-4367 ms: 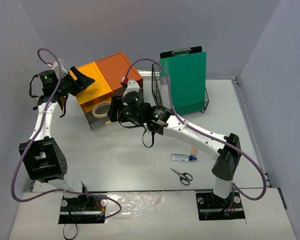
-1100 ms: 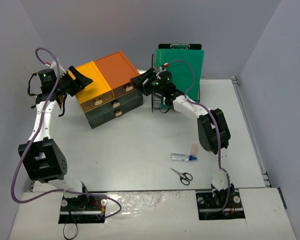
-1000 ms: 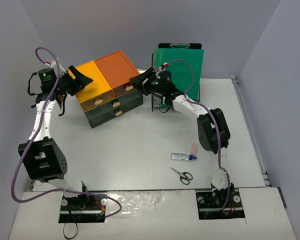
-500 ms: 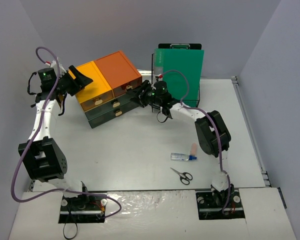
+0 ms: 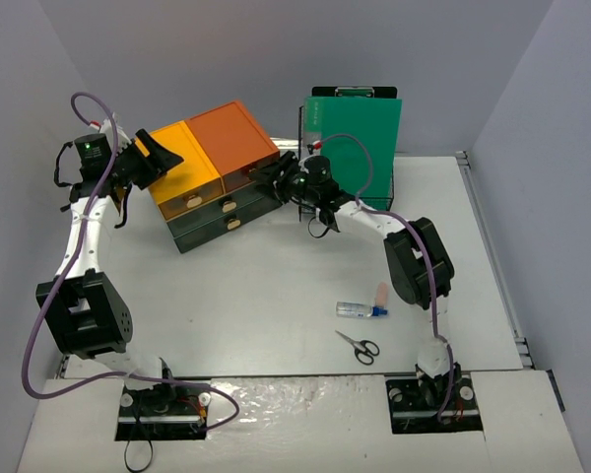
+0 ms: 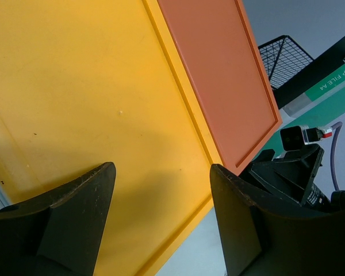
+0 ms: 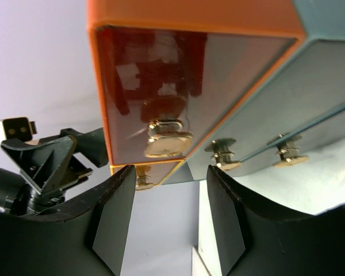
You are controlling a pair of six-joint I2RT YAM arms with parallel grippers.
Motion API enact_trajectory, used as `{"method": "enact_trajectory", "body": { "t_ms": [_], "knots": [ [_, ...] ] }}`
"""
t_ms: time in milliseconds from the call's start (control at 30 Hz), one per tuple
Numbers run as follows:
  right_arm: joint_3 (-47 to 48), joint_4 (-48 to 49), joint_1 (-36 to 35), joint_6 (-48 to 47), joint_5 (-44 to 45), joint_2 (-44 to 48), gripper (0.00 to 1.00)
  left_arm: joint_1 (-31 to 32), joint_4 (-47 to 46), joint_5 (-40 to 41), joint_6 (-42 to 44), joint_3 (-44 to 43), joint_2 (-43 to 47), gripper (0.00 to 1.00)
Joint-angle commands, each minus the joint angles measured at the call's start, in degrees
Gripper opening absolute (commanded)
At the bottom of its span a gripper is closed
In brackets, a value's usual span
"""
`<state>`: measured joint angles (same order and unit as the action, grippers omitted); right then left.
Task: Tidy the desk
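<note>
1. scissors point(image 5: 358, 346) lie flat near the front of the table point(image 5: 246, 296), same spot as in all earlier frames.
2. just behind them are a small white tube with a blue cap point(image 5: 359, 309) and a pinkish piece point(image 5: 381, 293) at its cap end. neither has moved.
3. the table is the big pale surface under everything, running from the arm bases back to the rear wall.
4. right gripper point(image 5: 273, 177) is at the front of the orange drawer point(image 7: 207, 86) of the drawer unit point(image 5: 212, 187). about a second ago it was higher, near the wire basket point(image 6: 282, 54). it has since dropped and moved in toward the unit.
5. in the right wrist view its fingers point(image 7: 112, 218) are spread, holding nothing. the gold handle point(image 7: 168, 142) sits in line between them. cannot tell if they touch the drawer front.
6. in the oldest frame the right arm reached high over the table, at a pulled-out drawer on the unit's left end with a round item in it. that drawer is now closed and all fronts are flush.
7. left gripper point(image 5: 158, 154) hangs over the yellow top point(image 6: 92, 92) at the unit's far left. its fingers are spread and empty, same pose as in every earlier frame.
8. the green clipboard point(image 5: 360, 138) stands in the wire basket at the back, squarer than in the oldest frame.
</note>
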<state>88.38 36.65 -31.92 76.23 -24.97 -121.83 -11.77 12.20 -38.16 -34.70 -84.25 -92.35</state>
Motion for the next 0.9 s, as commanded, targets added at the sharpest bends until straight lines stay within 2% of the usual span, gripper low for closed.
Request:
{"method": "enact_trajectory", "body": {
  "t_ms": [0, 200, 367, 433, 533, 633, 867],
  "knots": [
    [4.33, 7.38, 0.28, 2.92, -1.01, -1.68, 0.49, -0.45, 4.89, 0.89, 0.99, -1.65, -1.99, 0.64],
    [6.76, 9.42, 0.24, 4.45, -0.47, -4.29, 0.48, -0.45, 5.16, 0.71, 1.30, -2.28, -2.35, 0.64],
    [6.28, 11.66, 0.28, 5.00, 0.59, -4.79, 0.42, -0.45, 5.20, 0.77, 1.39, -2.09, -2.39, 0.64],
    [6.28, 11.66, 0.19, 5.01, 0.77, -4.88, 0.37, -0.50, 5.29, 0.86, 1.44, -2.00, -2.39, 0.64],
    [5.56, 11.41, 0.28, 4.49, 1.07, -4.15, 0.17, -0.45, 5.44, 0.98, 1.68, -2.03, -2.48, 0.64],
    [4.63, 10.57, 0.37, 3.68, 1.07, -3.26, 0.03, -0.45, 5.64, 1.07, 1.82, -2.23, -2.48, 0.64],
    [-2.12, 5.32, 0.28, 0.33, 0.31, 2.63, 0.00, -0.53, 5.95, 1.28, 1.88, -2.50, -2.53, 0.64]
  ]
}}
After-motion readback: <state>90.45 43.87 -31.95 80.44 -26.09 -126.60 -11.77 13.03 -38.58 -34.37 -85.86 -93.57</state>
